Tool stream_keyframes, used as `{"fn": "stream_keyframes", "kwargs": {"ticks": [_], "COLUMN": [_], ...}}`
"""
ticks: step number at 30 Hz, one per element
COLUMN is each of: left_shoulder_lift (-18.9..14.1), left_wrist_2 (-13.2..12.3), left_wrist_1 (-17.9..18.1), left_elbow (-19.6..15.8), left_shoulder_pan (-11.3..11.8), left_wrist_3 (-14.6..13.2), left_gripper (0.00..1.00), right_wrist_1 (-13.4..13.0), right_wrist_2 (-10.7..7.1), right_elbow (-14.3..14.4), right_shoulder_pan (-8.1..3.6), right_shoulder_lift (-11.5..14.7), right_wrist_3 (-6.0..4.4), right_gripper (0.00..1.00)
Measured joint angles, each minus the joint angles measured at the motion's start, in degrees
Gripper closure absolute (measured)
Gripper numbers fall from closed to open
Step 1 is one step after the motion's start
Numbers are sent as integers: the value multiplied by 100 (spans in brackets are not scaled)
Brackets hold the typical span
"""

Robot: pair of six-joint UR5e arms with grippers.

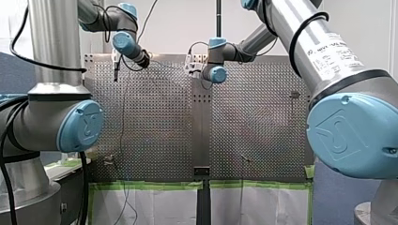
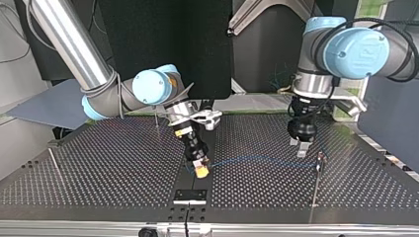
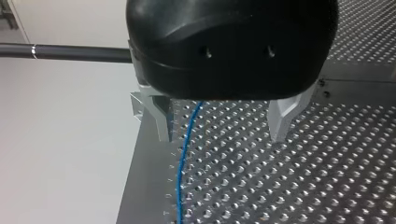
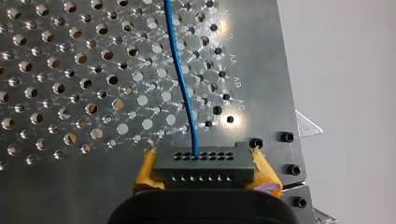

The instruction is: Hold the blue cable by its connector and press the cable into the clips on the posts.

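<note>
The yellow-padded fingers [image 4: 264,170] of our right gripper [image 2: 200,169] are clamped on the ends of the black connector [image 4: 203,164], so we can steer the blue cable [image 2: 257,159] by it. In the top view the cable runs rightward beneath our left gripper [image 3: 219,126] to a post [image 2: 316,187]. The left wrist view shows that gripper's metal fingers [image 3: 159,116] spread wide astride the cable, likely poised to press.

You're looking at a bench [image 4: 261,70] of bare, shiny perforated metal, a smooth plastic-sheathed cable [image 4: 180,79], a matt black plastic connector [image 4: 203,173], creased, tape-like yellow pads [image 4: 145,169] on the right pincer [image 4: 203,161], and a left pincer [image 3: 224,135] with a glossy black shell and dull metal fingers [image 3: 281,120].
</note>
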State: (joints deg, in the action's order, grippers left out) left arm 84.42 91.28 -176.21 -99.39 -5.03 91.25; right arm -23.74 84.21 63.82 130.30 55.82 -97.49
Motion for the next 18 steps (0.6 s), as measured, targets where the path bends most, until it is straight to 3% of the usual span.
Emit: {"fn": "stream_keyframes", "kwargs": {"ticks": [18], "left_shoulder_lift": [786], "left_wrist_2": [514], "left_wrist_1": [94], "left_elbow": [871], "left_shoulder_pan": [-223], "left_wrist_3": [6], "left_gripper": [0], "right_wrist_1": [-1], "right_wrist_2": [-7], "right_elbow": [4], "right_shoulder_pan": [-3], "right_shoulder_lift": [-4], "right_wrist_3": [5], "right_gripper": [100]}}
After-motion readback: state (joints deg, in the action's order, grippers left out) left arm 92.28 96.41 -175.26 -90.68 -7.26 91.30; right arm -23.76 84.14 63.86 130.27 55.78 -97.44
